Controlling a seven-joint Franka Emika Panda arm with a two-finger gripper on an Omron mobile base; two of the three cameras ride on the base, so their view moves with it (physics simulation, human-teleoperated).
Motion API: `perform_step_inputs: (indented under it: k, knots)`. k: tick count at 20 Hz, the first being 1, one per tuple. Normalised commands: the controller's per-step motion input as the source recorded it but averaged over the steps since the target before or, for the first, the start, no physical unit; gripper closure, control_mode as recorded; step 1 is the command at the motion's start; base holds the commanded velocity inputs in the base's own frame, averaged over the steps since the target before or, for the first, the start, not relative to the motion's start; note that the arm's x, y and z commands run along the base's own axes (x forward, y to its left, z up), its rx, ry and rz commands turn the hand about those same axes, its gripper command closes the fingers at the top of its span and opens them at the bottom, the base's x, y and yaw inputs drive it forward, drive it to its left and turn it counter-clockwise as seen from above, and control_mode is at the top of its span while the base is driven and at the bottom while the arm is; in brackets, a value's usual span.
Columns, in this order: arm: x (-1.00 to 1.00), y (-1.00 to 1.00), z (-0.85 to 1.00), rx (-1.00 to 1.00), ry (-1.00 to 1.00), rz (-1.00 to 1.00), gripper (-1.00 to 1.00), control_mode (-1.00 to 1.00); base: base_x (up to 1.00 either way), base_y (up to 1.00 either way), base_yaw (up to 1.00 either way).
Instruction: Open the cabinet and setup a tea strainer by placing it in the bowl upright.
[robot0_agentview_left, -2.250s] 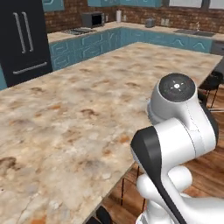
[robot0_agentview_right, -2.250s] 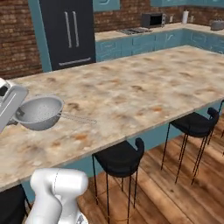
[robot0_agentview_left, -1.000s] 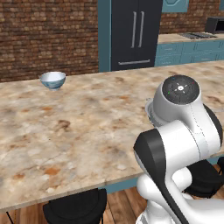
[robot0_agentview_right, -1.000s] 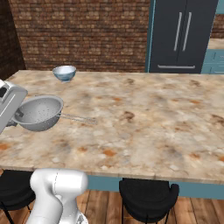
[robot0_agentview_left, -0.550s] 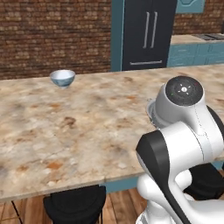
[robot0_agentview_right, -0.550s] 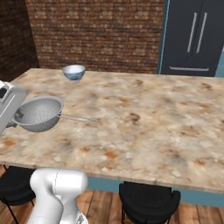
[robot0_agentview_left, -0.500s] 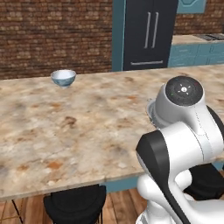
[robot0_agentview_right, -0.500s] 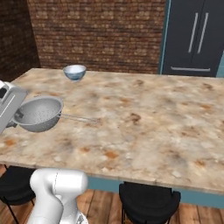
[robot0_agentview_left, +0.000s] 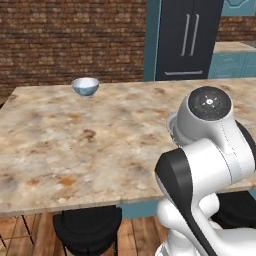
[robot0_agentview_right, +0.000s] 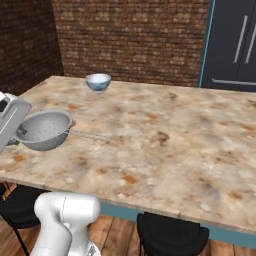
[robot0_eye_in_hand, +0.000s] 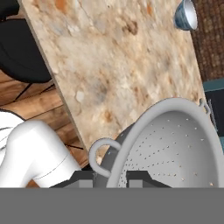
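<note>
Strainer held over desk; bowl apart.
Tea strainer (robot0_agentview_right: 44, 129) is gripped at its rim by closed fingers (robot0_eye_in_hand: 84, 178), cavity upward, wire handle level; bowl (robot0_agentview_right: 98, 81) is seen upright on desk (robot0_agentview_right: 165, 145).

Bowl (robot0_agentview_left: 85, 86) sits upright nr far left corner of marble countertop (robot0_agentview_left: 90, 145), black stool (robot0_agentview_left: 87, 231) under near edge, robot arm (robot0_agentview_left: 207, 165) at right.
</note>
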Motion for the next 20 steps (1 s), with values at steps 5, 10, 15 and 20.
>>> perform_step_inputs:
  k: [5,10,15,20]
  knots:
    - [0.00,0.00,0.00,0.00,0.00,0.00,1.00,1.00,-1.00,0.99,0.24]
    - [0.00,0.00,0.00,0.00,0.00,0.00,1.00,1.00,-0.66,1.00,-0.02]
    - [0.00,0.00,0.00,0.00,0.00,0.00,1.00,1.00,-0.06,0.86,0.05]
    - [0.00,0.00,0.00,0.00,0.00,0.00,1.00,1.00,-0.04,0.70,0.33]
